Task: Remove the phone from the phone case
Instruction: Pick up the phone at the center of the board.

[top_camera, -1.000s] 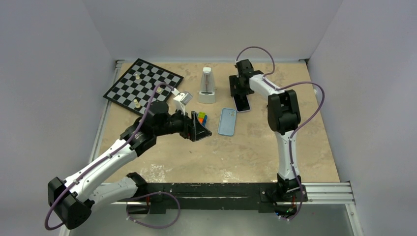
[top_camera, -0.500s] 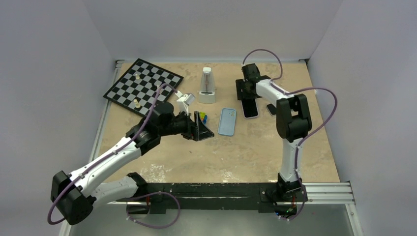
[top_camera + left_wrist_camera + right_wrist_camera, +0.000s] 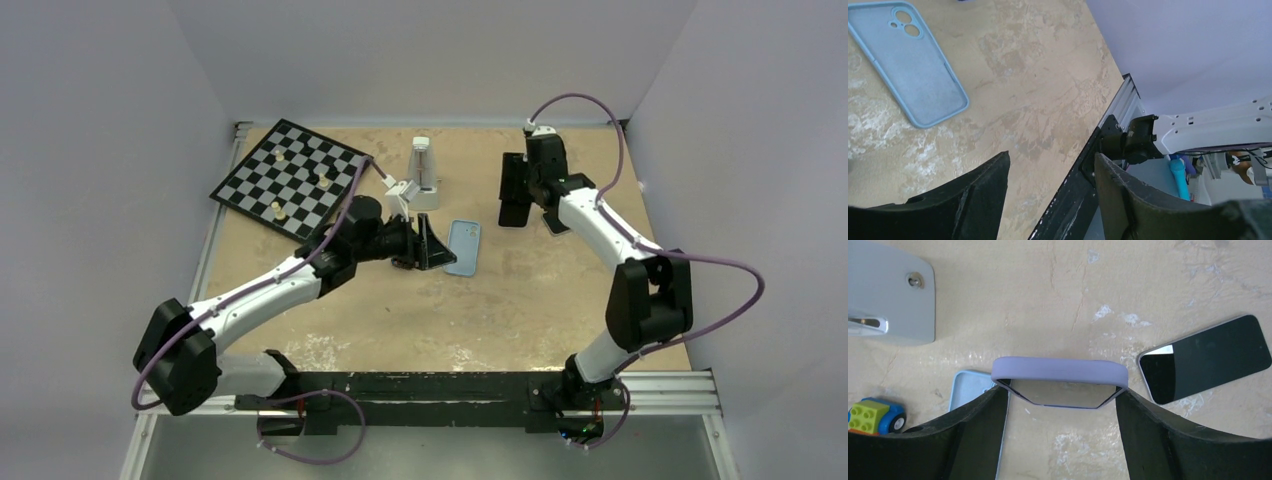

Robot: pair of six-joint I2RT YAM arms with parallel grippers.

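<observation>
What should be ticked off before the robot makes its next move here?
1. Phone out of its case: not yet, it is still in the purple case.
2. Purple case held by the right gripper: ok, pinched at both ends.
3. Left gripper free: ok, open and empty.
4. Blue case out of the way: ok, flat on the table, apart from both grippers.
5. Phone unharmed: cannot tell.

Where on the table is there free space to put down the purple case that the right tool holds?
Widest bare patch: the table between the blue case and the near rail. The right edge is bare, but the right arm hangs over it. Crowded: the far strip, with chessboard, metronome, phone, left tool, and right tool holding the purple case.
</observation>
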